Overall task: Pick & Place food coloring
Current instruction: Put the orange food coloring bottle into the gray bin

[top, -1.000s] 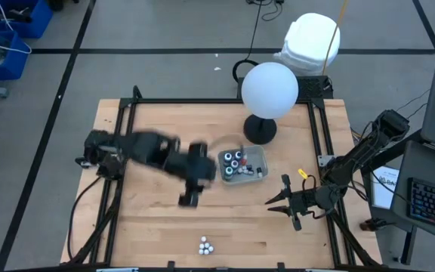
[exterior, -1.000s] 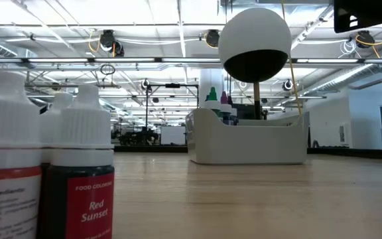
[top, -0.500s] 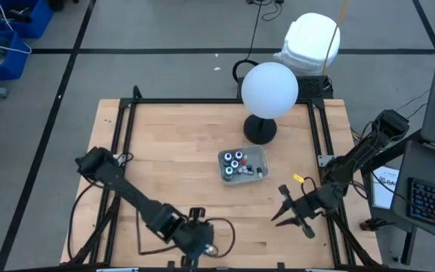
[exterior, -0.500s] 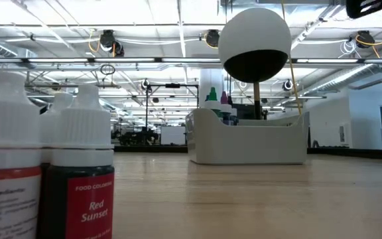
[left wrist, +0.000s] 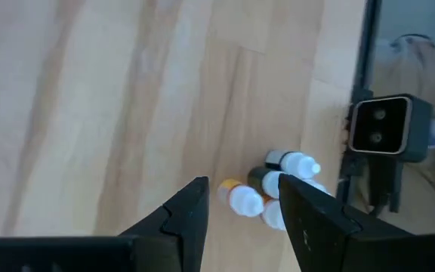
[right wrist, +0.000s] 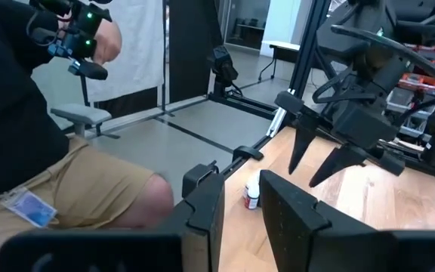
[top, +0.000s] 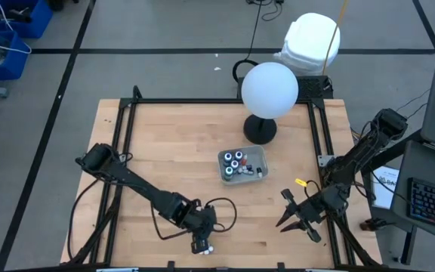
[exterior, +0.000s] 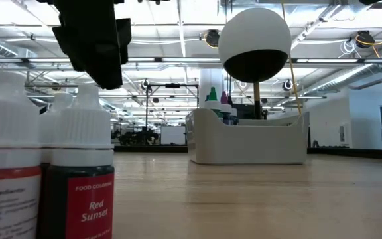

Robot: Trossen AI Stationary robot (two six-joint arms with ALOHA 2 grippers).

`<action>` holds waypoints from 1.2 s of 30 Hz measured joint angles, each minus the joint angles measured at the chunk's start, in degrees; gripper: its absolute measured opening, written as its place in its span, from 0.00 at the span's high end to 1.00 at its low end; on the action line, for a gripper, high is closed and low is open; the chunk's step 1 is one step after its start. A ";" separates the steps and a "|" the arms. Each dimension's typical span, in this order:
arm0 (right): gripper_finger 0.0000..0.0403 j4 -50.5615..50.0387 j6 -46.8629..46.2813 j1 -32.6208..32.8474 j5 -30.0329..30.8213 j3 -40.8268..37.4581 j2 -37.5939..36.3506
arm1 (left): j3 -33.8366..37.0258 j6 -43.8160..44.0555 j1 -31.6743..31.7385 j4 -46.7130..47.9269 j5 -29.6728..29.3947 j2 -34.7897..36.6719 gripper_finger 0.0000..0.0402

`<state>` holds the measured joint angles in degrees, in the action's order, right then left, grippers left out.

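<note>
Your loose food coloring bottles [top: 205,246] stand in a tight cluster at the front edge of the tabletop [top: 172,151], well in front of the clear tray [top: 242,164], which already holds several more bottles [top: 236,161]. In the low view the nearest one reads "Red Sunset" [exterior: 81,172].

Your left end effector [top: 200,240] hangs right over that cluster, its fingers [left wrist: 191,211] apart and clamped on nothing, with the white caps [left wrist: 245,202] showing between and just past them. The bottles touch each other, so the main risk is that a finger comes down on a neighbour's cap and tips it, or that you pinch two at once and one drops on the lift. The cluster also sits close to the black frame rail [left wrist: 365,91] and the small camera [left wrist: 390,125] at the tabletop's edge, so a knocked bottle could roll off, and a wide approach could strike the camera.

Your right end effector [top: 299,219] waits to the right of the tray, fingers slightly apart and empty.

The tabletop is pale wood planking inside a black frame, with a white globe lamp [top: 269,90] behind the tray. Beyond lies grey floor marked with dark tape, and a seated person [right wrist: 44,151] shows in the right wrist view.
</note>
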<state>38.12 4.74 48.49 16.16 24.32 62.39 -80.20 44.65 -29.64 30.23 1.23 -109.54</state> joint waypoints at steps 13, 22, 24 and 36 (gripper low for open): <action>0.81 -0.66 0.51 0.00 0.00 0.00 0.00 | 2.60 -0.95 -1.63 -4.81 1.35 0.02 0.59; 0.81 -0.65 0.49 0.00 0.00 0.00 0.00 | 5.33 -0.84 -1.63 -7.77 1.29 0.04 0.59; 0.81 -0.65 0.49 0.00 0.01 0.00 0.00 | 5.51 -0.87 -1.63 -8.35 1.30 0.04 0.59; 0.81 -0.67 0.51 0.00 0.00 0.00 0.00 | 5.51 -2.46 -2.98 -8.46 -1.13 0.04 0.59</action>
<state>37.45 5.26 48.49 16.16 24.32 62.39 -74.70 42.19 -32.62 21.77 0.10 -109.49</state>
